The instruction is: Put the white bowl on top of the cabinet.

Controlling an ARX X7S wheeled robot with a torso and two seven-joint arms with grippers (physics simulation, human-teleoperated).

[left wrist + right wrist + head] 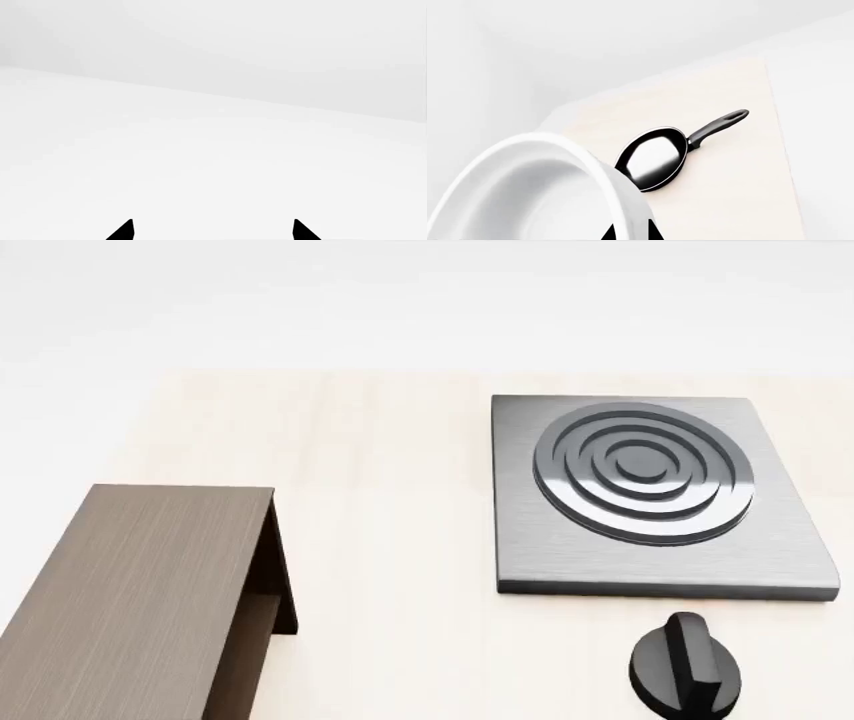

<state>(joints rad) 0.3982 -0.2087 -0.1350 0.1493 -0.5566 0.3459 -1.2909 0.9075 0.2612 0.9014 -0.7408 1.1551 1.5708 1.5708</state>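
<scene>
In the right wrist view the white bowl [527, 190] fills the near corner, glossy, with a thick rim. My right gripper [631, 232] is shut on its wall, one dark fingertip inside and one outside the rim, and holds it above the table. The cabinet [134, 590] is a low dark-brown wood-grain box with a flat top, at the front left of the head view; nothing rests on its top. My left gripper [213, 231] is open, its two black tips far apart over plain white surroundings. Neither gripper nor the bowl shows in the head view.
A grey square stove plate [654, 490] with concentric rings lies at the right of the pale wooden table [387, 500], with a black knob [687, 665] in front of it. A black frying pan [654, 157] with a long handle lies on the table beyond the bowl.
</scene>
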